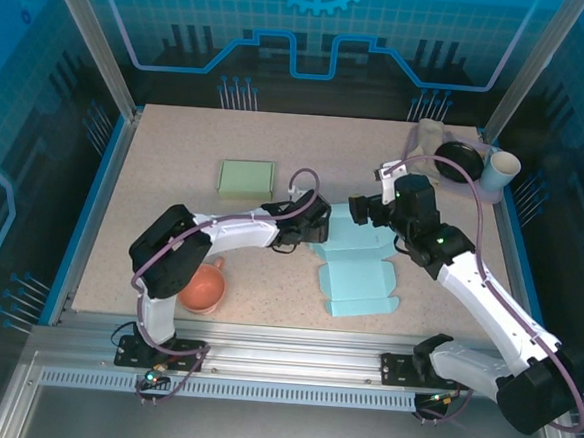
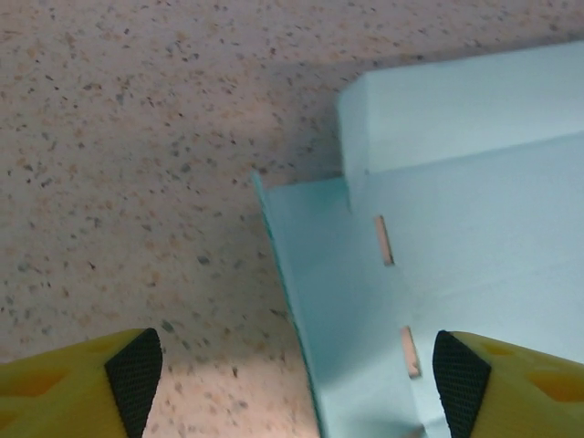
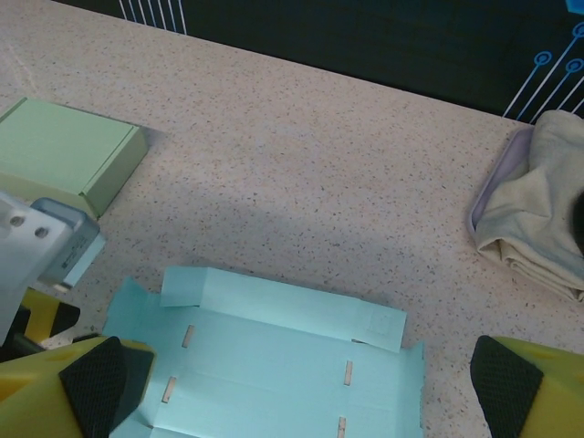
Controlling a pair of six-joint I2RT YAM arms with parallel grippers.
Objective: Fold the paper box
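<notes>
**Both arms meet over the unfolded paper box [image 1: 358, 276], which lies right of centre on the worktop [image 1: 176, 151].**

We see the left arm stretched low from the lower left toward the centre. The left fingers [image 2: 135, 365] are spread wide with nothing in their grip, and they straddle the sheet's left edge beside a corner flap. The right arm bends in from the lower right, and the right fingers [image 3: 91, 383] stand fully apart and empty over the sheet's upper end. A green box [image 1: 246, 178] lies to the upper left, well apart from the sheet. An orange bowl [image 1: 203, 288] sits by the left arm at the lower left. A cloth [image 3: 538, 210] and a light blue cup [image 1: 499, 171] occupy the upper right corner. In the top view the box's long axis runs from the centre down toward the lower right.
</notes>
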